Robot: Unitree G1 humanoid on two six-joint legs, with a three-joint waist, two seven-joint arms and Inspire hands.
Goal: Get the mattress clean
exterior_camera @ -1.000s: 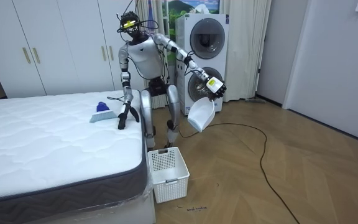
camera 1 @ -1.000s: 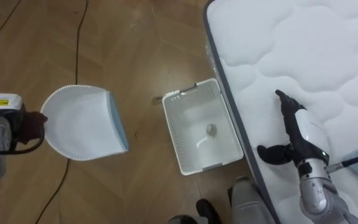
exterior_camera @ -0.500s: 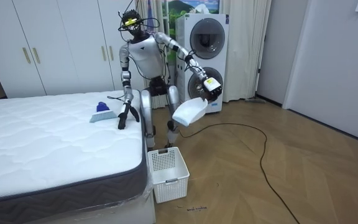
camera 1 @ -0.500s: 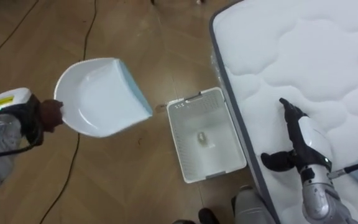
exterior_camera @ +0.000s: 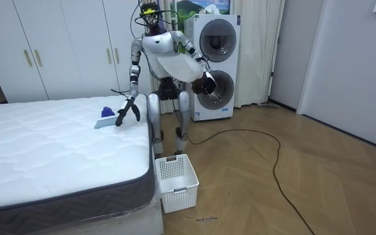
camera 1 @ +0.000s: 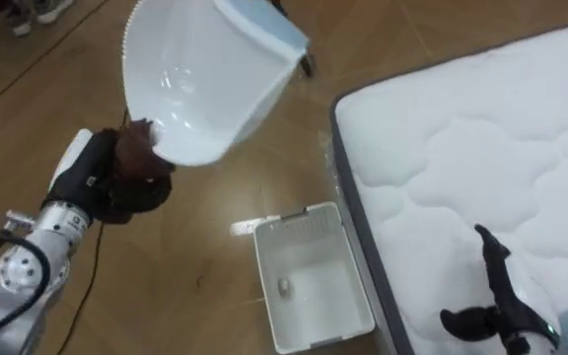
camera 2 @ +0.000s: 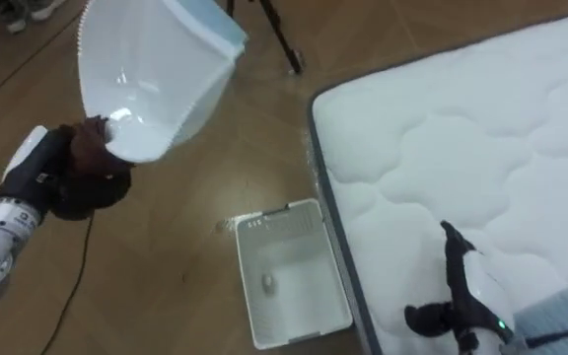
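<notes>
Left hand point(camera 1: 116, 182) is clenched round the handle of the white dustpan point(camera 1: 200, 79), held high off the bed point(camera 1: 461, 148) corner, mouth tipped upward. The pan looks empty, probably already tipped out. A white basket point(camera 1: 294, 218) sits on the floor against that corner, handy for dumping, with one small scrap point(camera 1: 284, 287) inside. Right hand point(camera 1: 496, 296) is straight-fingered and empty near the bed's side edge. The blue brush point(exterior_camera: 106, 116) lies just beside it, within reach.

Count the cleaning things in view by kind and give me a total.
Dustpan, held in the left hand: 1
Basket beside the bed: 1
Small scrap in the basket: 1
Blue brush on the bed: 1
Total: 4
</notes>
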